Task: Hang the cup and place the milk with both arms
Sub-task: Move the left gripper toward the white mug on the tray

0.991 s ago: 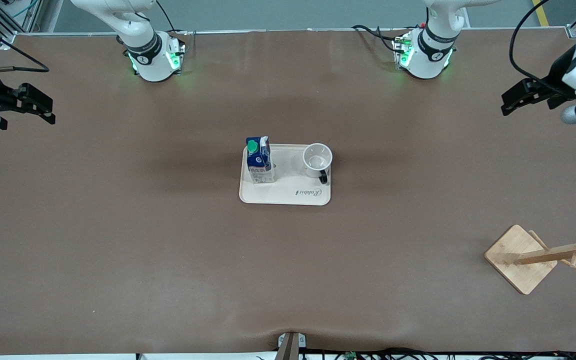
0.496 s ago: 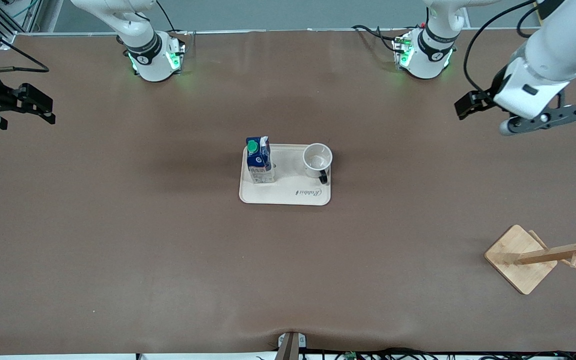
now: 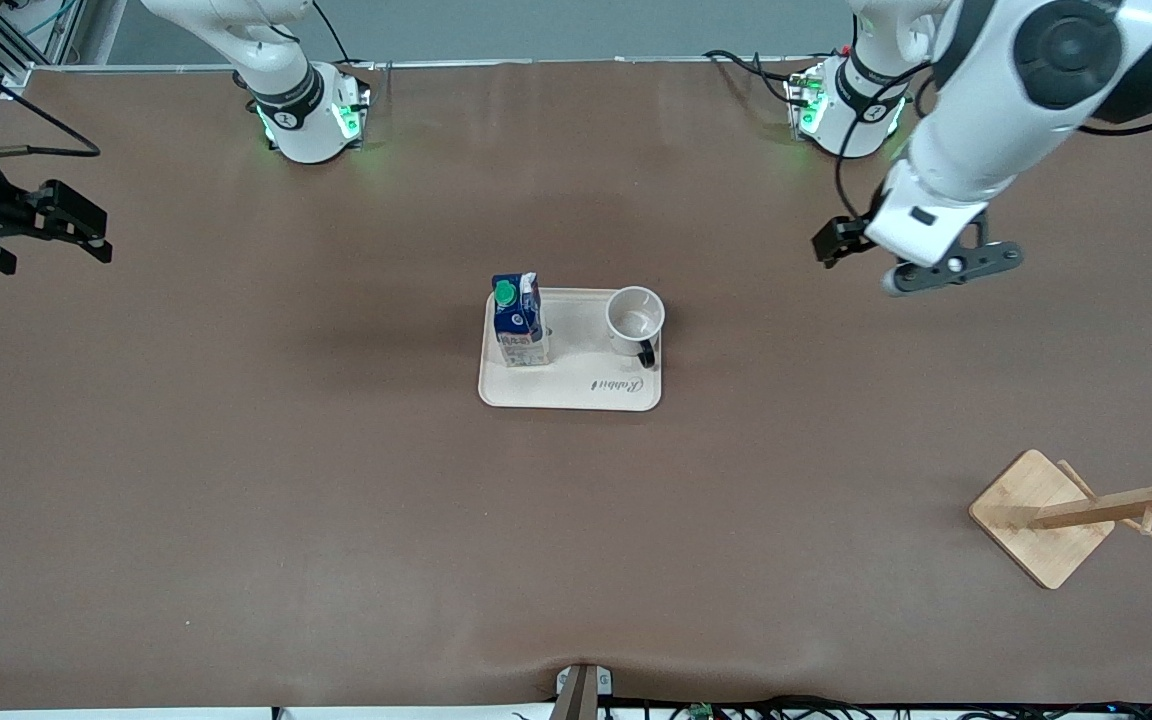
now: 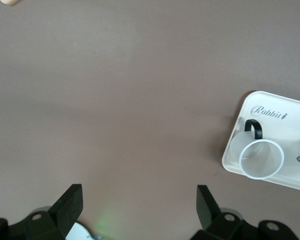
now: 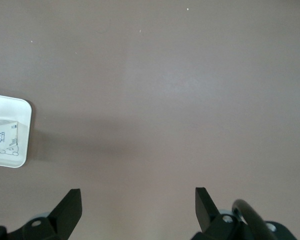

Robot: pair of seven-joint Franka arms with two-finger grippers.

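Overhead, left gripper (image 3: 829, 243) and right gripper (image 3: 71, 222), both wide, over bare table (image 3: 336, 520).

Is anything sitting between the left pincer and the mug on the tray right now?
Nothing visible does. The left pincer hangs open over bare table toward the left arm's end. The white mug stands upright on the tray, handle toward the front camera; the milk carton is on the tray's right-arm end.
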